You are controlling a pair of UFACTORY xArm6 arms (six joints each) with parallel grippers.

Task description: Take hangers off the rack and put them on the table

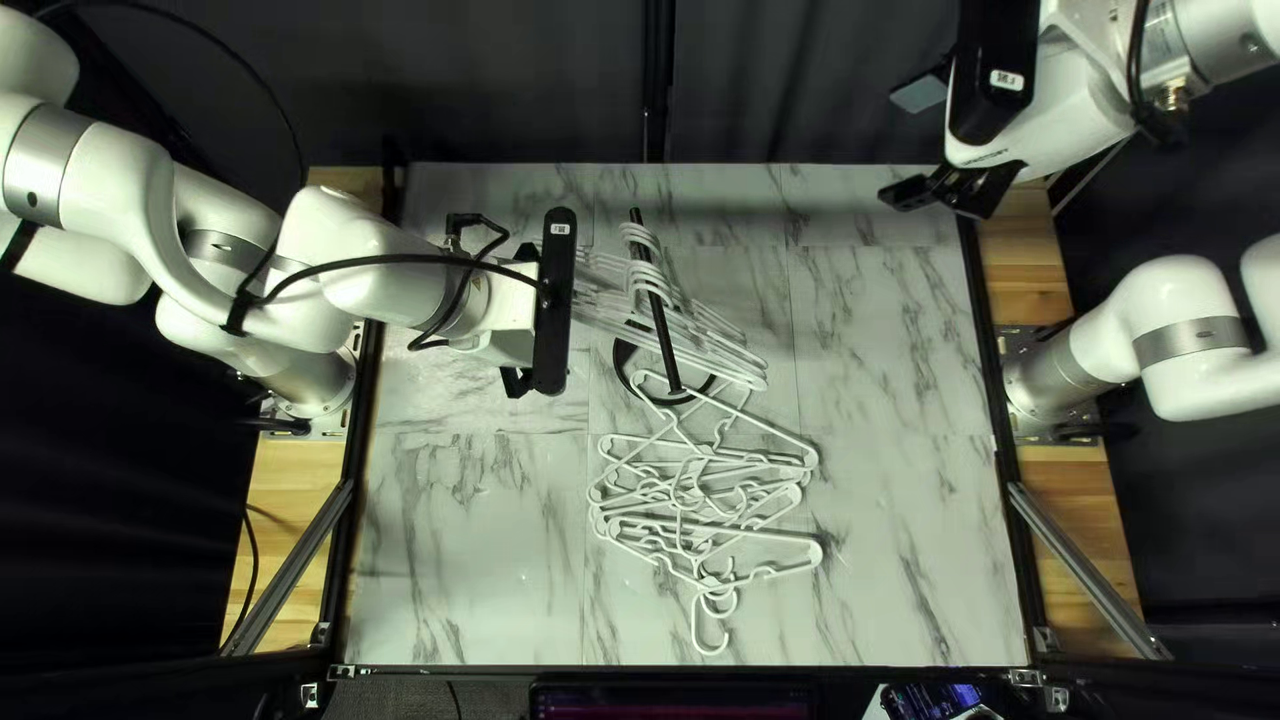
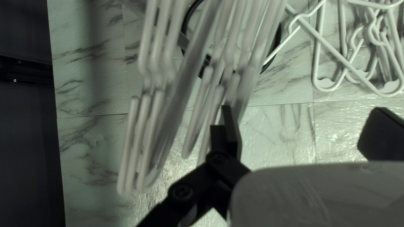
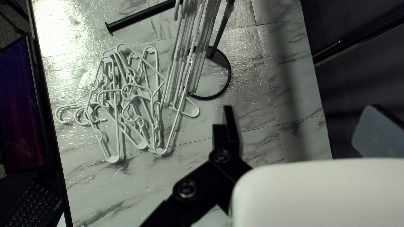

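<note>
- my left gripper (image 1: 523,318), centre-left of top left view, jaws spread, near hung hangers (image 1: 727,350) on rack (image 1: 664,336)
- my right gripper (image 1: 910,147), upper right, jaws spread
- loose hangers (image 1: 700,464) piled lower centre

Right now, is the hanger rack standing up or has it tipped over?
The rack is standing up: its round base lies flat on the table, and white hangers hang from its raised bar.

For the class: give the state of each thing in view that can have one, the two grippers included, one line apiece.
Rack: standing, partly loaded
Hangers on the rack: hanging close together
Hangers on the table: lying in an overlapping heap
Left gripper: open
Right gripper: open
Monitor: lit
</note>
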